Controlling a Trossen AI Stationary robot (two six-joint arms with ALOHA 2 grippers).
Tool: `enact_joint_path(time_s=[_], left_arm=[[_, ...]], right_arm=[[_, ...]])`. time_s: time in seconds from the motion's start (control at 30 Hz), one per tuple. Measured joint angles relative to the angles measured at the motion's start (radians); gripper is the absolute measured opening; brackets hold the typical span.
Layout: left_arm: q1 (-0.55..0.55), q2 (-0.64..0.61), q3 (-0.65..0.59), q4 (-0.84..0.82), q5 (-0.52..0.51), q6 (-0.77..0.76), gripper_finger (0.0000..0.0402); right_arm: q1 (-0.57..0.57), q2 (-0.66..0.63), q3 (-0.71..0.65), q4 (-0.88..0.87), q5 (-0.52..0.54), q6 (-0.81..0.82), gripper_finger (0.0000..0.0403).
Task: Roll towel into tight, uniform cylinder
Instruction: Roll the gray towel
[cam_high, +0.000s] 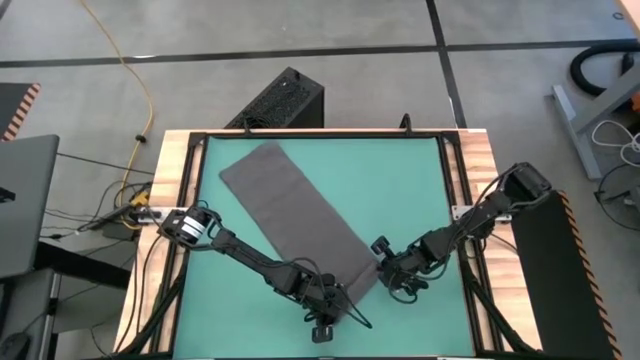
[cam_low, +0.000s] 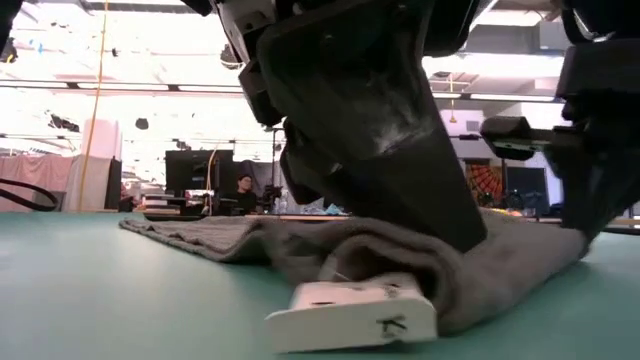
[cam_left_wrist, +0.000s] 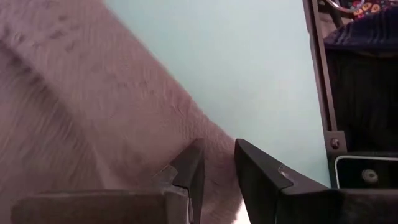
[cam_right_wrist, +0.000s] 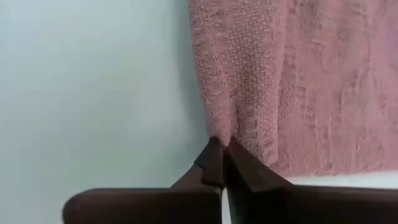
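The dark grey towel lies flat and slantwise on the green mat, running from the far left toward the near right. Its near end is bunched up off the mat, and a white tag sticks out below it. My left gripper is part open around the near end's left corner, seen close up in the low view. My right gripper is shut on the near end's right corner and shows at the right of the low view. My left gripper has the corner edge of the towel's near end between its two parted fingers. It comes slanting down from the table's left. The cloth there is raised into a hump, and the rest lies on the mat. My right gripper pinches the towel's side edge at the near right corner between its two fingertips. It comes low from the table's right. The cloth puckers into a fold at the fingertips, and the rest lies flat on the mat.
The mat sits in a black frame on a wooden table. A black box stands on the floor beyond the far edge. Bare mat lies to the right of the towel and at the near left.
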Motion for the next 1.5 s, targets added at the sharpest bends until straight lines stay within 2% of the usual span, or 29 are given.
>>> enact_joint_path(time_s=[0.13,0.3,0.4,0.63,0.8,0.9,1.03,1.13,1.33,1.4,1.5], left_arm=[[-0.005,-0.001,-0.003,0.009,-0.033,0.017,0.0077],[-0.022,-0.003,-0.031,0.067,-0.119,0.01,0.0077],[-0.027,-0.003,-0.102,0.184,-0.116,-0.054,0.0076],[-0.027,-0.021,-0.309,0.597,-0.065,-0.173,0.0045],[-0.027,-0.121,-0.429,0.799,-0.078,-0.152,0.0028],[-0.03,-0.204,-0.466,0.825,-0.113,-0.134,0.0028],[-0.052,-0.25,-0.461,0.794,-0.187,-0.08,0.0028],[-0.083,-0.26,-0.377,0.717,-0.265,-0.033,0.0031],[-0.089,-0.181,-0.067,0.096,-0.335,-0.14,0.0078],[-0.085,-0.142,0.052,-0.021,-0.347,-0.158,0.0103],[-0.084,-0.066,0.211,-0.108,-0.324,-0.161,0.014]], right_arm=[[-0.067,-0.069,-0.002,-0.021,-0.207,0.075,0.0021],[-0.182,-0.082,-0.001,-0.058,-0.387,0.16,0.0013],[-0.237,-0.064,-0.001,-0.061,-0.48,0.194,0.0013],[-0.344,0.021,0.0,-0.066,-0.689,0.225,0.0014],[-0.405,0.055,0.0,-0.07,-0.79,0.225,0.0014],[-0.427,0.058,0.0,-0.069,-0.808,0.227,0.0014],[-0.451,0.057,0.0,-0.055,-0.809,0.266,0.0014],[-0.464,0.057,0.001,-0.05,-0.809,0.307,0.0014],[-0.46,0.057,0.001,-0.049,-0.805,0.356,0.0017],[-0.459,0.057,0.001,-0.048,-0.805,0.365,0.0018],[-0.459,0.057,0.001,-0.045,-0.803,0.373,0.0018]])
